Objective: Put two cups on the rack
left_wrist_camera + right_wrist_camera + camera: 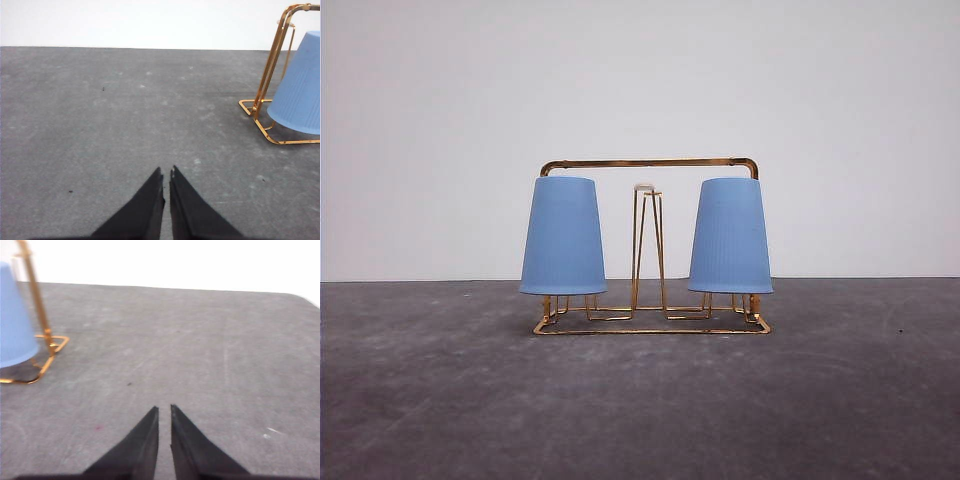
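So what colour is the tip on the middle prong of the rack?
White, atop the gold rack; the front view shows the prong tip best.

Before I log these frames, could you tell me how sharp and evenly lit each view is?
Front view: sharp and softly lit, the two cups on the rack cast only faint shadows, with slight glints on the wire. Left wrist view: fairly crisp, the wall bright white behind the left gripper. Right wrist view: noticeably blurred, background washed out, the right gripper soft-edged.
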You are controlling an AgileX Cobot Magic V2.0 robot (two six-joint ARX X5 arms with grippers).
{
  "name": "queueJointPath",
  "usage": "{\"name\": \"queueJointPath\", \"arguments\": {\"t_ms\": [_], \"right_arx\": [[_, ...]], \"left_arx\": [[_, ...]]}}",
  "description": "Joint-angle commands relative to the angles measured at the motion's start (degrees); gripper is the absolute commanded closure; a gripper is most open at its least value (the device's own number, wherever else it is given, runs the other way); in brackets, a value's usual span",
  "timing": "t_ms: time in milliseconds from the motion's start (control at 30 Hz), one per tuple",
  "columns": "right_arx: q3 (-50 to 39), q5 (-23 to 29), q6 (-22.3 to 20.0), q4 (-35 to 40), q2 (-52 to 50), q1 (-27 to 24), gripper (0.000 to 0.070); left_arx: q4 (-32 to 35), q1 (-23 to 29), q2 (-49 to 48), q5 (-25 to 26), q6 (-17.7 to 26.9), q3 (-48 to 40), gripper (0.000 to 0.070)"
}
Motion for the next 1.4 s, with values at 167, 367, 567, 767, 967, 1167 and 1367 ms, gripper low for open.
{"name": "queueJointPath", "arguments": {"t_ms": [167,367,567,767,967,1167,1367], "right_arx": [[-0.17,0.24,-0.22,0.72,0.0,-0.06,0.0658],[-0.17,0.26,-0.22,0.72,0.0,-0.06,0.0658],[-0.17,0.26,-0.22,0.72,0.0,-0.06,0.0658],[-0.17,0.26,-0.22,0.72,0.0,-0.06,0.0658],[-0.17,0.26,-0.22,0.72,0.0,-0.06,0.0658],[-0.17,0.26,-0.22,0.72,0.0,-0.06,0.0658],[-0.17,0.26,-0.22,0.72,0.0,-0.06,0.0658]], "left_arx": [[-0.48,0.0,-0.07,0.0,0.35,-0.74,0.07],[-0.48,0.0,-0.07,0.0,0.35,-0.74,0.07],[-0.48,0.0,-0.07,0.0,0.35,-0.74,0.07],[-0.48,0.0,-0.07,0.0,0.35,-0.74,0.07],[-0.48,0.0,-0.07,0.0,0.35,-0.74,0.07],[-0.48,0.0,-0.07,0.0,0.35,-0.74,0.07],[-0.48,0.0,-0.07,0.0,0.35,-0.74,0.07]]}}
